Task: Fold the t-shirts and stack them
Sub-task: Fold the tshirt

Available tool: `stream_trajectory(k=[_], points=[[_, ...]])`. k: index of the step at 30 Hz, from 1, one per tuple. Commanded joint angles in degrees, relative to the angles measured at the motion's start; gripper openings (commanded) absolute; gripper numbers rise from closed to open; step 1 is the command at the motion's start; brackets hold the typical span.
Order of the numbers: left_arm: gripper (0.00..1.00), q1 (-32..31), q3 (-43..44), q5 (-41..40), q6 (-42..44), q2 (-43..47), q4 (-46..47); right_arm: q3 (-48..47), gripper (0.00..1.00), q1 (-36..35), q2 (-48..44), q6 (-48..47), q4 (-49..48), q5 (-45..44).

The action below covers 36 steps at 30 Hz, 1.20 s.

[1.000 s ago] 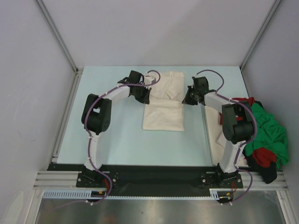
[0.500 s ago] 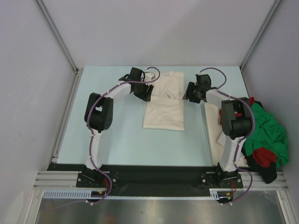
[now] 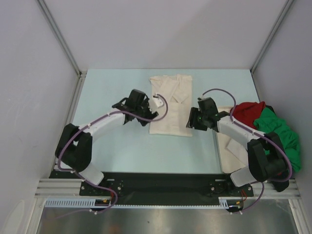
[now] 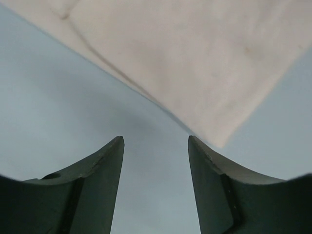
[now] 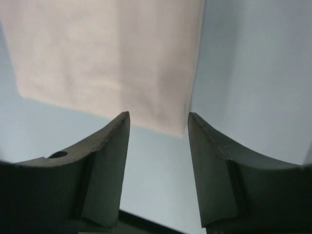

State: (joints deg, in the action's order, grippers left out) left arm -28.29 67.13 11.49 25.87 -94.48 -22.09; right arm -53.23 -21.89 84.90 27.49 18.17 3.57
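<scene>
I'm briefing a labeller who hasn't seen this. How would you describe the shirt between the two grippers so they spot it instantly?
On the pale blue table, look mid-width toward the far edge, between the left gripper and right gripper. The cream t-shirt lies flat there, folded into a narrow strip; the red shirt and green shirt sit crumpled at the right edge.

No text, label or number can be read anywhere.
</scene>
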Motion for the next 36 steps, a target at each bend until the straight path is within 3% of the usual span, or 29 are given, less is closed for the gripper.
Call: stream_trajectory(k=[1,5,12,18,21,24,25,28,32,36], points=[[0.61,-6.06,-9.11,-3.65,13.58,4.73,2.92,4.71,0.56,-2.27,-2.37,4.33,1.61,-0.4],[0.63,-11.68,-15.71,-9.01,18.6,7.02,8.53,7.17,0.56,-3.33,-2.11,5.65,-1.38,0.38],[0.63,-13.72,-18.7,-12.96,20.8,2.55,15.14,9.72,0.55,-3.6,1.58,7.06,-6.83,0.73],[0.59,-14.51,-18.62,-12.72,19.14,-0.71,18.39,10.87,0.4,-2.46,3.69,7.58,-9.47,2.49],[0.5,-14.95,-18.27,-12.19,18.34,-1.5,18.4,11.22,0.26,-2.1,2.9,7.58,-9.56,2.67],[0.18,-15.21,-18.0,-11.93,16.94,-1.85,17.44,11.48,0.13,-2.1,1.76,7.41,-9.12,2.84],[0.0,-15.3,-17.83,-11.93,16.59,-1.76,16.99,11.66,0.09,-2.19,1.58,7.23,-8.86,2.76],[0.0,-15.65,-17.13,-9.73,14.22,-0.63,13.23,11.84,0.0,-2.28,-0.25,6.79,-7.54,3.45],[0.0,-16.09,-17.82,-9.11,12.28,5.6,6.28,10.96,0.0,-4.56,-4.65,5.04,0.69,4.95],[0.0,-16.7,-19.49,-7.45,13.24,14.83,-6.7,12.01,0.0,-8.34,-12.46,5.38,10.02,7.23]])
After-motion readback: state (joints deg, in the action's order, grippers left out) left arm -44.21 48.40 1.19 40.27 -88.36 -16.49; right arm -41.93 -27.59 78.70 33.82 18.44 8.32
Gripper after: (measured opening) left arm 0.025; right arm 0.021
